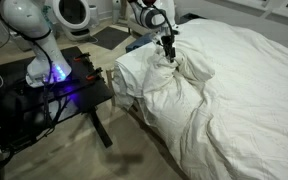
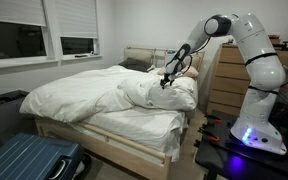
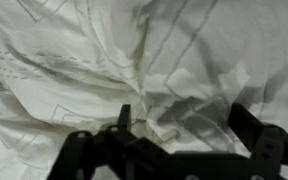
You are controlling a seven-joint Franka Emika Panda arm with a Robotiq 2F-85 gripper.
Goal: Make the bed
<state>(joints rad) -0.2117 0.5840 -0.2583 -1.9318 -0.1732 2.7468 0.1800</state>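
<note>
Cloth bunches directly beneath the pincer (image 1: pixel 168 48), where the duvet (image 1: pixel 234 95) rises in a twisted heap, its creases running up toward the fingertips. In the wrist view the fingers (image 3: pixel 124 116) stand apart with folds between them, and they do not pinch the fabric. The bed (image 2: pixel 134 126) spreads below and beyond the pincer, its mattress side bare under the heap. I judge the pincer hangs here because this rumpled corner needs pulling flat.
</note>
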